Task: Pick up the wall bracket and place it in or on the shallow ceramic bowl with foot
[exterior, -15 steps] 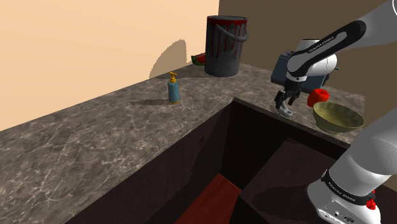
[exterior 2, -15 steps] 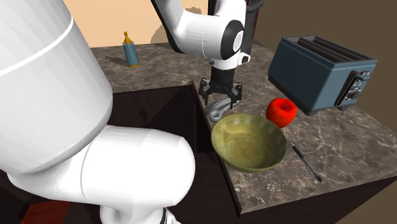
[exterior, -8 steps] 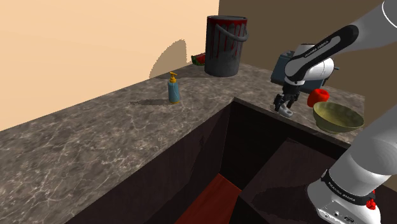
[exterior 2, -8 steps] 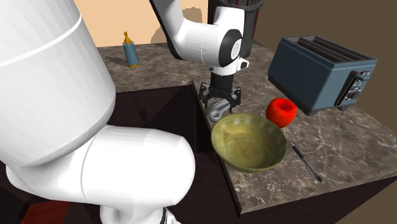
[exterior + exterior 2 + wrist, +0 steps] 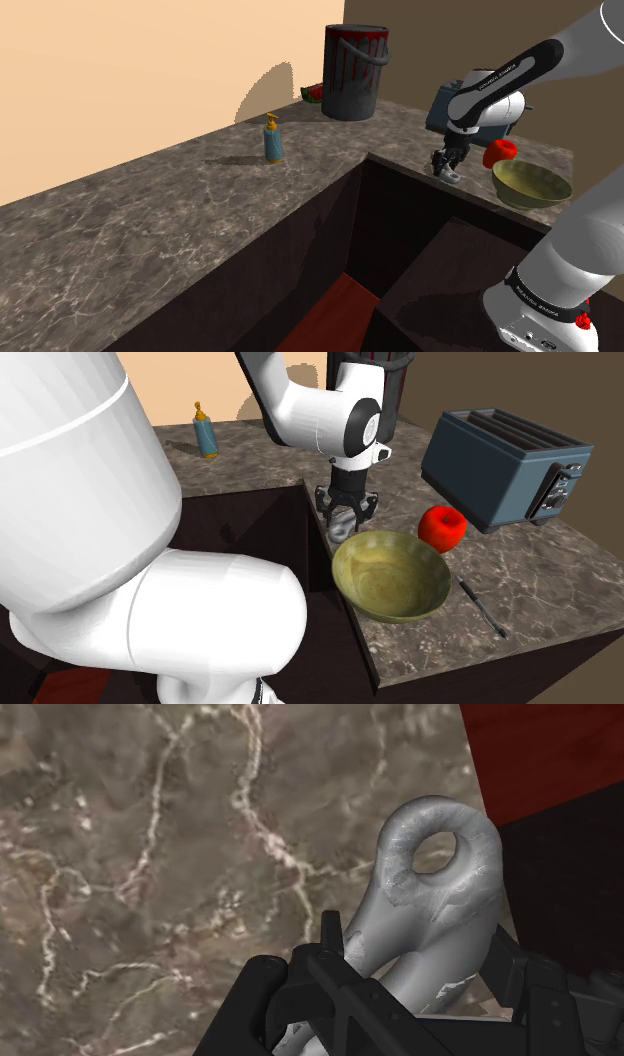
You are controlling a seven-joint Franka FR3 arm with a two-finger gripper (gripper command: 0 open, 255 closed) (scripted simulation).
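Black gripper (image 5: pixel 415 979): the two fingers (image 5: pixel 290 1004) are closed against a grey metal wall bracket (image 5: pixel 420 919), one on each side of its lower body. The rounded end of the bracket, with its eye hole, projects beyond the fingertips.

In the second exterior view the gripper (image 5: pixel 345 514) points straight down, with the wall bracket (image 5: pixel 342 533) under it at the countertop's (image 5: pixel 560 572) edge, beside the dark recess (image 5: pixel 240 532). Whether the part is resting on the stone or is just clear of it cannot be determined. The shoulder view shows the same position: gripper (image 5: pixel 446 166) vertical, wall bracket (image 5: pixel 452 177) at the lip of the countertop (image 5: pixel 150 220).

The surface is brown marbled stone with pale veins (image 5: pixel 150 854). A red-brown panel (image 5: pixel 560 754) lies below, past the edge.

The olive-green bowl (image 5: pixel 390 580) stands just beside the bracket, towards the second exterior view's lower right. It is upright, and nothing is seen in it. In the shoulder view it (image 5: pixel 530 185) stands to the right of the gripper.

A red fruit (image 5: pixel 441 527) is near the bowl's far rim. A blue-grey toaster (image 5: pixel 500 467) stands behind that fruit. A thin dark implement (image 5: pixel 482 607) lies flat to the bowl's right.

Well apart along the counter:
- a blue bottle with an orange top (image 5: pixel 272 140);
- a dark bucket streaked red (image 5: pixel 352 72);
- a watermelon slice (image 5: pixel 313 95) at the wall.
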